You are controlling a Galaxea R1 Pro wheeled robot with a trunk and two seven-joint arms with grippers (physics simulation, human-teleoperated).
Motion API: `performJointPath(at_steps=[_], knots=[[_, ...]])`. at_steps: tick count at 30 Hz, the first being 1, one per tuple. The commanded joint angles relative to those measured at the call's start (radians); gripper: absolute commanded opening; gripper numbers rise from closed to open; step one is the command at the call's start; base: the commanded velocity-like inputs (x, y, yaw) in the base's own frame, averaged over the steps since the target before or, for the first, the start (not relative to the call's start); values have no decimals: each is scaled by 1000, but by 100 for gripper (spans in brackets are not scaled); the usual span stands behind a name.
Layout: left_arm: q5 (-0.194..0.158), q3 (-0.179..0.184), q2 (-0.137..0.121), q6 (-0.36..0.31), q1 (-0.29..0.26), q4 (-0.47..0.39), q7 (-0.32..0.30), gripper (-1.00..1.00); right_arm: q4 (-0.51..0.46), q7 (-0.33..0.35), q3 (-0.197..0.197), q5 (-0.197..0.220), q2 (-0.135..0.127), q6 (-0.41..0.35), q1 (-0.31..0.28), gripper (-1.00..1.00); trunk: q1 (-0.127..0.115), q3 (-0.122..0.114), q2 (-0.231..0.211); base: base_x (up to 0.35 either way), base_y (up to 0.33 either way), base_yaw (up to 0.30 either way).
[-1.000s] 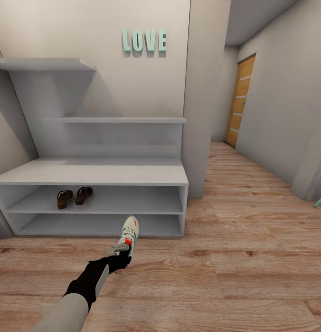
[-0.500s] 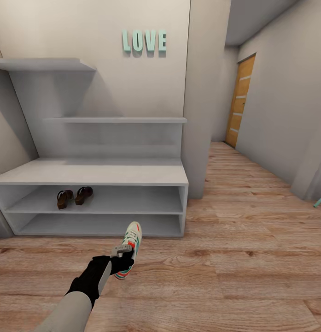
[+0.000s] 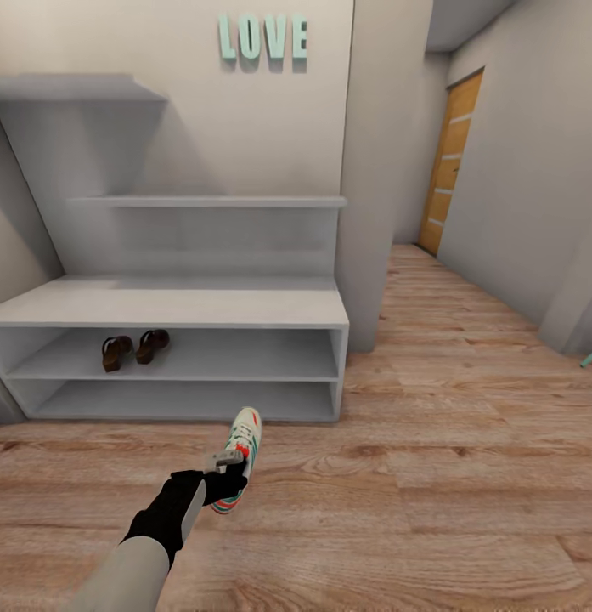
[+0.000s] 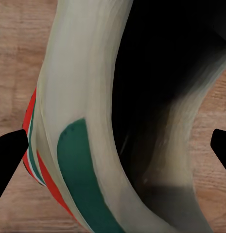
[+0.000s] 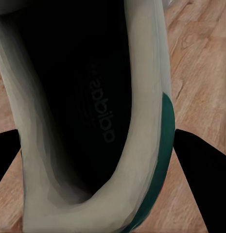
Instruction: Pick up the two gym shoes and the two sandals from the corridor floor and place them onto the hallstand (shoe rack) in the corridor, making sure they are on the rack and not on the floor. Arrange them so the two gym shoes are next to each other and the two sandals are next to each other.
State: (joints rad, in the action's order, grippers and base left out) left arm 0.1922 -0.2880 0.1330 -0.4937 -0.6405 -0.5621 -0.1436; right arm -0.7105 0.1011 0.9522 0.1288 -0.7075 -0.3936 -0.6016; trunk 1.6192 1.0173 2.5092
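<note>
Gripping a white gym shoe (image 3: 239, 455) by its heel collar, the left pincer (image 3: 222, 473) holds it above the corridor floor (image 3: 431, 476), just in front of the hallstand (image 3: 172, 310) and nearer its right end. The shoe's toe points toward the rack's lowest shelf, green stripes and red-orange trim showing on its side. In the left wrist view the dark fingers (image 4: 8, 155) sit either side of the shoe's white wall and dark opening.

In the right wrist view, the right pincer (image 5: 98, 160) holds a second gym shoe (image 5: 83, 121); its black fingertips (image 5: 200, 170) flank the collar, with printed lettering visible on the dark insole and wood planks beneath.

Two brown sandals (image 3: 132, 348) stand side by side on the hallstand's upper open shelf, toward its left end. Mint LOVE letters (image 3: 262, 38) hang on the back panel. An orange door (image 3: 448, 161) stands down the corridor.
</note>
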Motion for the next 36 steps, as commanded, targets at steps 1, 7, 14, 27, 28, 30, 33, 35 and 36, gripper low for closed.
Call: performJointPath(at_steps=[1,7,14,27,28,30,33,35,36], knots=[[9,-8,2,-5,-1,-2,-8,-100,-1,3,3,6,0,-5,-1,-100,0,7,1,0,0,0],[9,-8,1,-5,-1,-2,-8,-100,-1,3,3,6,-1,-6,-1,-100,3,40,2,0,0,0],[10,-8,0,-5,-3,-2,-8,-100,0,3,3,6,0,-5,-1,-100,6,78,4,0,0,0],[4,-9,4,34,-6,-36,-8,-100,0,3,3,5,0,-5,-1,-100,12,146,7,0,0,0],[4,-9,6,37,-6,-36,-8,-100,0,3,3,5,0,-5,-1,-100,12,146,7,0,0,0],[-2,-9,11,45,-6,-38,-8,-100,0,3,3,5,0,-5,-1,-100,12,146,7,0,0,0],[-8,-10,15,52,-6,-39,-8,-100,0,3,3,5,-1,-5,-1,-100,12,146,7,0,0,0],[-11,-10,17,53,-6,-38,-9,-100,0,3,3,5,0,-5,-1,-100,12,147,7,0,0,0],[-18,-10,17,53,-6,-38,-9,-100,0,3,3,5,0,-5,-1,-100,12,147,7,0,0,0]])
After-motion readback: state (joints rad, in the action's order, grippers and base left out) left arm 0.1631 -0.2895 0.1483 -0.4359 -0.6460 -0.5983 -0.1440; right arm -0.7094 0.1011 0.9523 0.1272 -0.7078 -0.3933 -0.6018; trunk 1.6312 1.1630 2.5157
